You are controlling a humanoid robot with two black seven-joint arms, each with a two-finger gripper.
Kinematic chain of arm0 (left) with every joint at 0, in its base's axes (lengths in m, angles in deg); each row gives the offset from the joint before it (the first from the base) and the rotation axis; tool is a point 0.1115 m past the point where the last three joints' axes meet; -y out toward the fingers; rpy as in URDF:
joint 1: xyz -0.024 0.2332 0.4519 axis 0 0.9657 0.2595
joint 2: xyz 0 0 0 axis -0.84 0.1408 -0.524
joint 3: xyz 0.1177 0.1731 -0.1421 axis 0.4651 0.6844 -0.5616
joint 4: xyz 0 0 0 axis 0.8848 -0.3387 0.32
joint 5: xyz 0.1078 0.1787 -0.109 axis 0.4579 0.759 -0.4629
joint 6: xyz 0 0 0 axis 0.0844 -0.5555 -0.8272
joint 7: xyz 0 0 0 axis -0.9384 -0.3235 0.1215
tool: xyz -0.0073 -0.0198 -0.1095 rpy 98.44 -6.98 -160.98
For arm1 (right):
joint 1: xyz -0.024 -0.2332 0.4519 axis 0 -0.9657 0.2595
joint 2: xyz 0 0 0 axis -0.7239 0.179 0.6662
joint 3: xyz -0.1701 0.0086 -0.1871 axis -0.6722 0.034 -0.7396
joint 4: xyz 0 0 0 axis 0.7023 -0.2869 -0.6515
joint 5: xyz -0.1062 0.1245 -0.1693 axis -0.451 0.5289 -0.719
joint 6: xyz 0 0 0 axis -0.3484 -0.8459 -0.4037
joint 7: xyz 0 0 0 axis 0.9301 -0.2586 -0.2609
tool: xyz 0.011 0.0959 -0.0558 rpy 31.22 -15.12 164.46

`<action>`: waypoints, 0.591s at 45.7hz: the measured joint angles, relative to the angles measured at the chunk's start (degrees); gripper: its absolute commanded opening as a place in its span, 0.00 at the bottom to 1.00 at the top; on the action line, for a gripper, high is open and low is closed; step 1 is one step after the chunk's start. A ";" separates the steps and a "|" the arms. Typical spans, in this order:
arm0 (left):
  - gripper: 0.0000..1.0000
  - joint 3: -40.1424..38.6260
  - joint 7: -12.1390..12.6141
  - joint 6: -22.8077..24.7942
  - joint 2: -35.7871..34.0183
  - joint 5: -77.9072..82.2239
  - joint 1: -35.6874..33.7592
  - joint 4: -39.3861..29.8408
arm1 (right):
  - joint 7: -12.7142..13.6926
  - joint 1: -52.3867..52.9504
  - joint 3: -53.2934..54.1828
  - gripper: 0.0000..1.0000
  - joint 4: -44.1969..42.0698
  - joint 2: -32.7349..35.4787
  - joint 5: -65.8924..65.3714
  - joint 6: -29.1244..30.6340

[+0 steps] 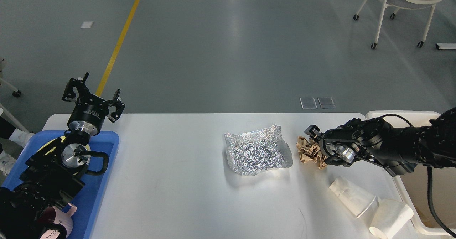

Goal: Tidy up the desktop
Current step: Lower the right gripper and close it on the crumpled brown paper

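Note:
The white desktop carries a crumpled sheet of silver foil at its middle. Just right of the foil lies a crumpled brown paper wad. My right gripper is at the wad's right side and open. One finger stands beyond the wad and the other at its near right edge. Two white paper cups lie on their sides near the front right corner. My left gripper is open and empty, raised over the table's far left corner.
A blue tray on the left edge lies under my left arm, with a pink-handled mug at its near end. A cream-white bin stands off the table's right end. A wheeled chair is far back right.

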 measured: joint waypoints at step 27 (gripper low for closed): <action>0.99 0.00 -0.03 0.00 -0.01 -0.01 -0.01 0.00 | -0.18 -13.11 10.14 0.54 -23.46 -7.86 -0.10 8.58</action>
